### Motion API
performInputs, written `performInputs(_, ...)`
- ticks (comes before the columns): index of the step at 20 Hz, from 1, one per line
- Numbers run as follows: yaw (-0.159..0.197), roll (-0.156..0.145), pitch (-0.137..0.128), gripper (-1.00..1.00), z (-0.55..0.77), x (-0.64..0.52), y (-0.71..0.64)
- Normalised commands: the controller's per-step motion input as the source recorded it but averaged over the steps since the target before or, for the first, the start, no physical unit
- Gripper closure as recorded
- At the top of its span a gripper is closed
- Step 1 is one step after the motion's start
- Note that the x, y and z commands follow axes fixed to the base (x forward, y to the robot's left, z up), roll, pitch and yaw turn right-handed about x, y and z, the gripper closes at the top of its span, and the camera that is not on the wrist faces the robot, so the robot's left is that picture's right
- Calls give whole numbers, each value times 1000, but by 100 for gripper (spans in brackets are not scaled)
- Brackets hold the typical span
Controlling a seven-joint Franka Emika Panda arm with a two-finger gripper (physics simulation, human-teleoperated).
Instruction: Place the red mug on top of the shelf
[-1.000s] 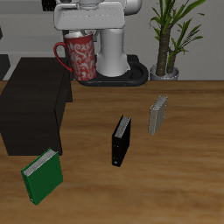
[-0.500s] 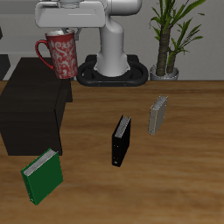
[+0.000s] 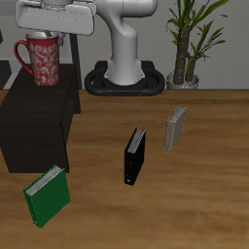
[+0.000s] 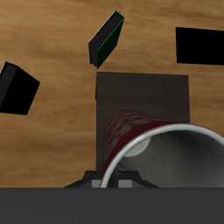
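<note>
The red mug (image 3: 40,60), dark red with a pale swirly pattern and a loop handle, hangs upright in my gripper (image 3: 42,39), which is shut on its rim. The mug is in the air above the back part of the shelf (image 3: 37,122), a large black boxy cabinet with a flat top, and does not touch it. In the wrist view the mug (image 4: 131,138) shows its whitish inside, with the shelf's flat top (image 4: 140,90) straight below it.
A green book (image 3: 47,195) stands near the table's front edge by the shelf. A black book (image 3: 134,156) and a grey book (image 3: 175,127) stand mid-table. A potted plant (image 3: 187,44) and the robot's base (image 3: 124,80) are at the back.
My gripper has carried the mug sideways from beside the robot's base to above the shelf. The mug stays upright and held. The books have not moved.
</note>
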Motion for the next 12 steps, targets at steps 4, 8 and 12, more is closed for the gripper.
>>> performInputs(4, -28, -25, 38, 100, -140, 35, -242)
performInputs(8, -10, -11, 29, 100, -232, 58, -162)
performInputs(12, -6, -23, 22, 100, -231, 106, -42)
